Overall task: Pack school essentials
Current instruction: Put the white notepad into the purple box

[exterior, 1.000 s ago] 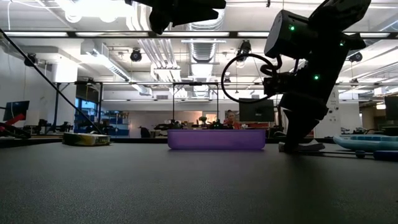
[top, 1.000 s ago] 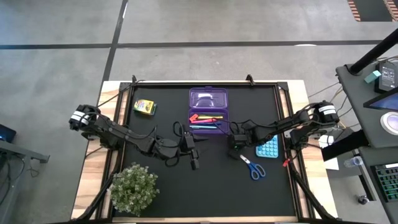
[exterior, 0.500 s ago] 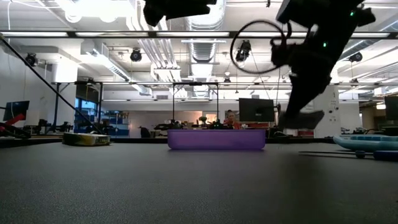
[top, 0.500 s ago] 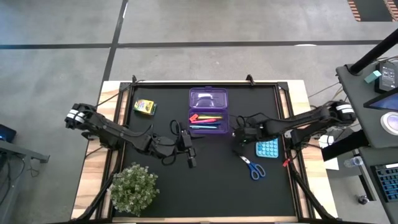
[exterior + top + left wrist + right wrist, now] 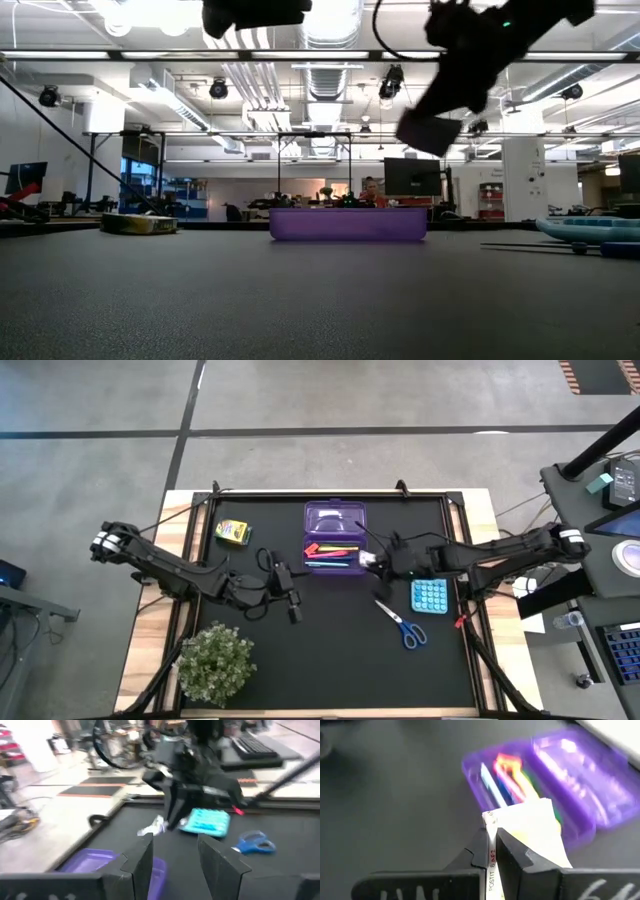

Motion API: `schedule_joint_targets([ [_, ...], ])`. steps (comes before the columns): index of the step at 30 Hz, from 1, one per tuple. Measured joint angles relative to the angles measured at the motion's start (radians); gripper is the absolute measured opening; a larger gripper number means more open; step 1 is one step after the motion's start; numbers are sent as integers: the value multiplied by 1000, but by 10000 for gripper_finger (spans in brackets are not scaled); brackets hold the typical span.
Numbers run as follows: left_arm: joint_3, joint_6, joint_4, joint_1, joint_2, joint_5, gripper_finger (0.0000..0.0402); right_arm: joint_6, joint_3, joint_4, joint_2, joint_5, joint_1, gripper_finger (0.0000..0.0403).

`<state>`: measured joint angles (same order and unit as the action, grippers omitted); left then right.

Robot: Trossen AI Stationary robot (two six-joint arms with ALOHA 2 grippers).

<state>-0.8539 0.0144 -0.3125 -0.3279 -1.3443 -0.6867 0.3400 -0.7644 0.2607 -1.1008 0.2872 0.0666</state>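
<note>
Black matting [image 5: 330, 660] covers the table top, and behind it the low view looks into a long workshop with ceiling lights and ducts. Near the far middle of the mat sits a purple pencil case [image 5: 334, 535], lid flipped open, its near tray already holding pens and markers [image 5: 331, 552] in red, pink, yellow, green and blue. Up comes the right gripper [image 5: 372, 561], hanging in the air just beside the case's right edge, fingers pinched tight on a pad of sticky notes [image 5: 530, 827] in clear wrapping; from its wrist view the pad hangs right over the case. Nearer the right side of the mat lie a light blue patterned square [image 5: 429, 596] and, just in front of it, blue-handled scissors [image 5: 403, 624], both resting flat. A yellow-green crayon box [image 5: 232, 532] lies at the far left of the mat, well apart from the case. Over on the left, the left gripper [image 5: 291, 603] hovers off the mat in front of the case's left end, its fingers [image 5: 138, 862] spread apart with nothing between them. A bushy potted plant [image 5: 214, 662] stands at the near left corner.
</note>
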Motion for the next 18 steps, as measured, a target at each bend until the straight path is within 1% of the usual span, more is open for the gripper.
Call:
schedule_joint_targets([
  [2, 0, -12, -1, 1, 10, -28, 138, -66, -1, -82, -37, 1, -28, 13],
  [7, 0, -23, 5, -1, 24, -29, 138, -162, -1, -242, -154, -8, -99, 13],
  [12, 7, -20, 10, -12, 25, -30, 138, -197, -1, -276, -281, -7, -137, 13],
  [18, 22, 3, 6, -14, 25, -29, 138, -234, -1, -370, -420, 4, -176, 13],
])
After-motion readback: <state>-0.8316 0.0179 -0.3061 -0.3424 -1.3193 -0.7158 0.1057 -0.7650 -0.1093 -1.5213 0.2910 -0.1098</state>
